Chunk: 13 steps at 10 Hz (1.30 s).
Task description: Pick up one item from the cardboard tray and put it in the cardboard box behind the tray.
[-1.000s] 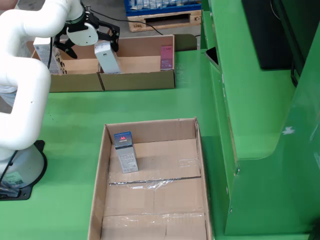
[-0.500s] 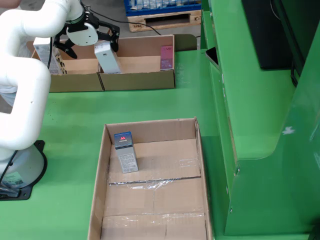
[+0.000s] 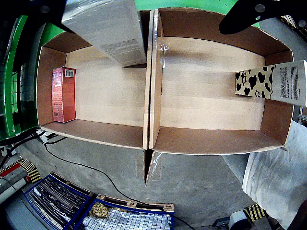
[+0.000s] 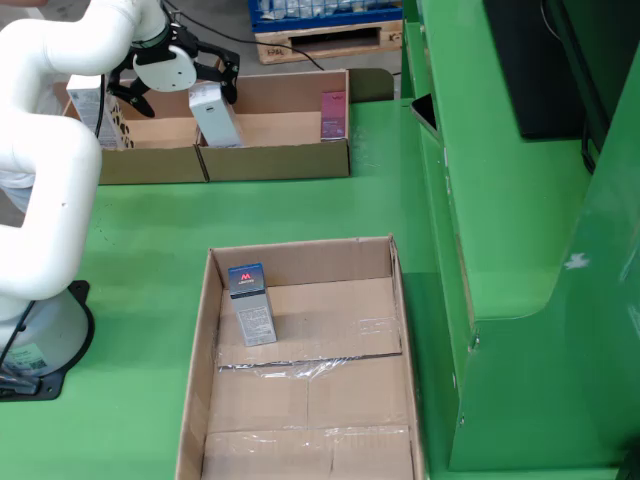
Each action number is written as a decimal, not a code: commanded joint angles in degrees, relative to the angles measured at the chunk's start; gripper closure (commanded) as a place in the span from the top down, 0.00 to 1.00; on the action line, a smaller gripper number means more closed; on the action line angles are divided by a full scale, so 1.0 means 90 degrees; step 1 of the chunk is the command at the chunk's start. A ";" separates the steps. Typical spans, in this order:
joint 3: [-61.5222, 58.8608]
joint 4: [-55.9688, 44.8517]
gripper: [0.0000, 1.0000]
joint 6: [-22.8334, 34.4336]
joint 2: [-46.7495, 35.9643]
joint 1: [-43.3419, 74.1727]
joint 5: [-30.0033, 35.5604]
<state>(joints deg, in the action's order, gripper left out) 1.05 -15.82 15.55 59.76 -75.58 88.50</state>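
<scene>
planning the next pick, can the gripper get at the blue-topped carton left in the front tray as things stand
Probably yes. The blue-topped carton stands alone and upright in the open tray, nothing over it. But the gripper is back over the rear box beside a white carton.

1. Green painted table [image 4: 300, 215]: flat surface, carries the cardboard containers.
2. Green metal housing [image 4: 520, 250]: stands along the right side in the fixed view, with a stepped profile.
3. Wooden pallet [image 4: 325, 40]: on the grey concrete floor [image 3: 96, 158] beyond the table.
4. Blue wire-mesh crate [image 3: 122, 218]: rests on the pallet, contents too small to identify.
5. Black cable [image 3: 91, 168]: trails loosely across the floor.
6. White cloth [image 3: 273, 179]: lower right of the wrist view.
</scene>
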 commanded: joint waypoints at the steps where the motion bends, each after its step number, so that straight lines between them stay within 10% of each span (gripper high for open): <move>1: -0.0117 0.0058 1.00 0.0045 -0.0167 -0.0036 0.0013; 13: -0.0117 -0.1574 1.00 0.0411 -0.2693 0.0393 -0.1152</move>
<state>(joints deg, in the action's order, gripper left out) 1.23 -32.60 17.75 41.83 -72.77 81.73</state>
